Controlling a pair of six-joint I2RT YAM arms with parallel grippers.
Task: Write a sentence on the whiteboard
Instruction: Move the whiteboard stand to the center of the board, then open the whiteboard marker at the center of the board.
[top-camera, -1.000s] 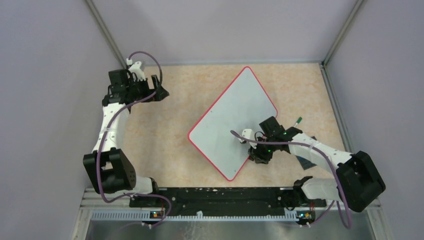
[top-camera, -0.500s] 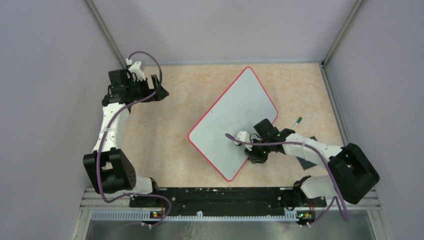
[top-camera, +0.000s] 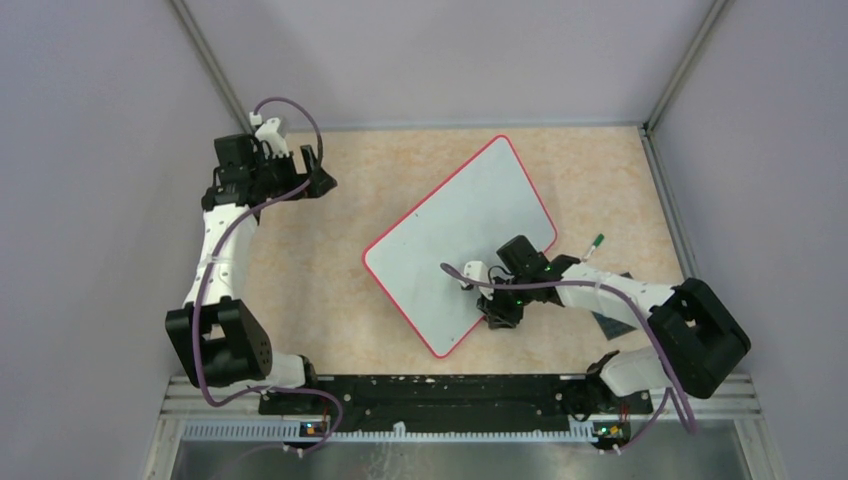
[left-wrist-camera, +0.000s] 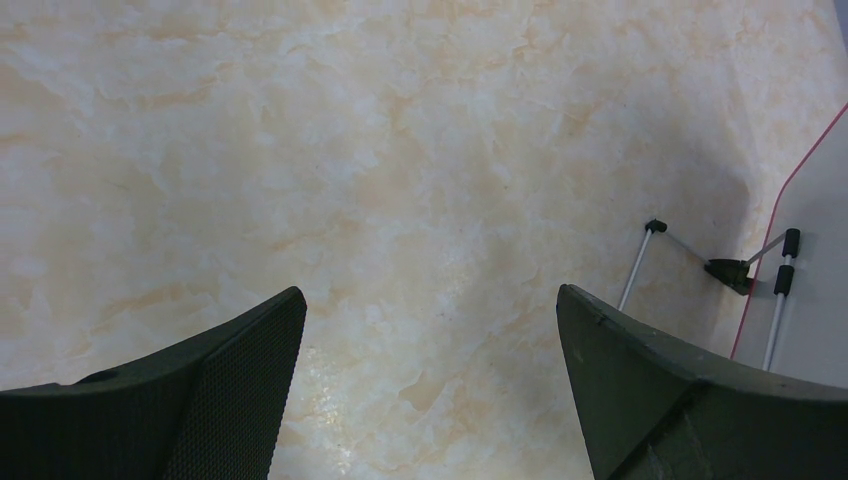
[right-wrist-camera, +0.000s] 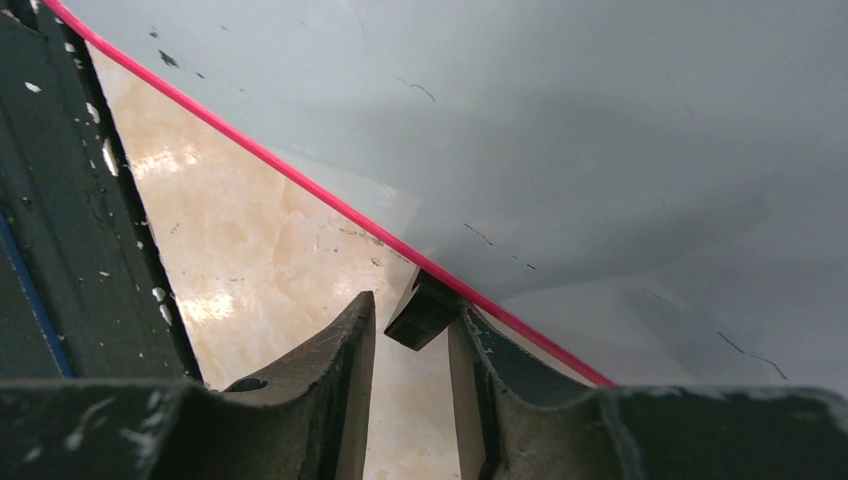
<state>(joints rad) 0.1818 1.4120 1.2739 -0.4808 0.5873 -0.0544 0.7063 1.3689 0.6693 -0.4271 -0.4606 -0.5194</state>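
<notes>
The whiteboard (top-camera: 455, 235) lies flat and skewed in the middle of the table, white with a thin red rim. The right wrist view shows its surface (right-wrist-camera: 600, 150) with a few faint dark marks. My right gripper (top-camera: 497, 318) sits at the board's near right edge. Its jaws (right-wrist-camera: 412, 303) stand narrowly apart around a small black foot (right-wrist-camera: 424, 316) under the rim. The foot touches the right finger and a gap shows at the left finger. My left gripper (top-camera: 322, 178) hovers wide open over bare table at the far left, and nothing lies between its fingers (left-wrist-camera: 250, 380).
A green-capped pen (top-camera: 592, 245) lies on the table right of the board. A dark plate (top-camera: 610, 322) shows partly under the right arm. A thin wire stand (left-wrist-camera: 735, 270) sticks out from the board's far corner. Grey walls enclose the table.
The whiteboard has slid left and turned slightly on the table. My right gripper moved left with it at its near edge. The left arm has barely moved.
</notes>
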